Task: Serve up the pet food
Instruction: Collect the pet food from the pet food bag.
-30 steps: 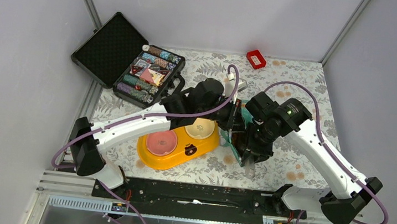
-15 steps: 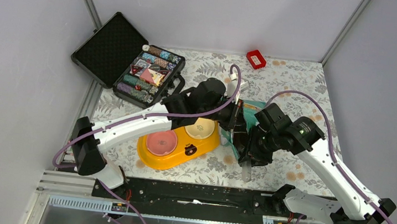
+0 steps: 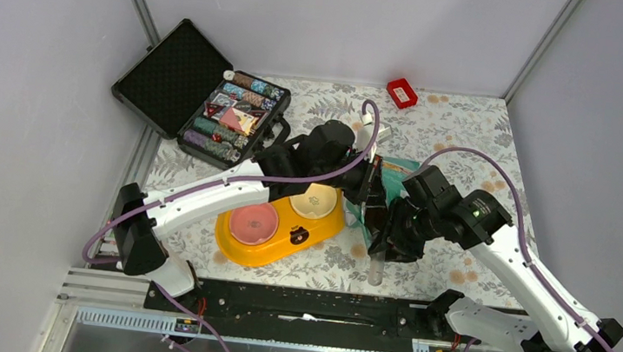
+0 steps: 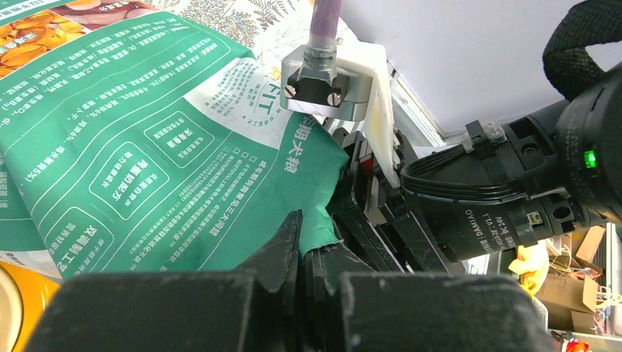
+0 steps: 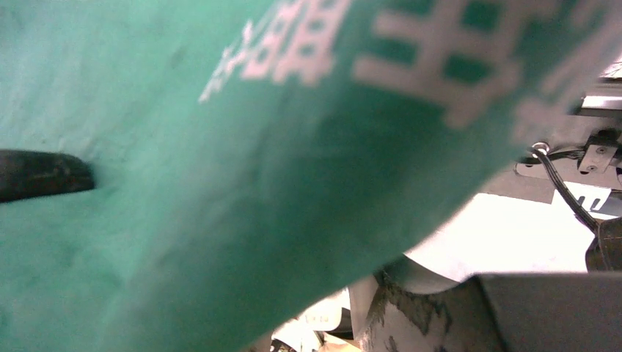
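Grip detail: the left gripper (image 4: 308,246) has its jaws pressed together on a crumpled lower corner of the pet food pouch (image 4: 147,132); one dark finger (image 5: 44,174) of the right gripper (image 3: 382,236) lies against the pouch, its jaws part open; the pouch is glossy teal film with white print, creased; it sits between both grippers, just right of the smooth yellow twin-bowl feeder (image 3: 321,221) on the floral table (image 3: 470,131); the two wrists crowd close together.

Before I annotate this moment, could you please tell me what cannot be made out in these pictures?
Pet food pellets: none visible; in the top view both arms cover most of the teal-and-white printed pouch, hiding its opening.
Right hand: grip unclear; the blurred pouch fills the right wrist view, only one dark finger shows.
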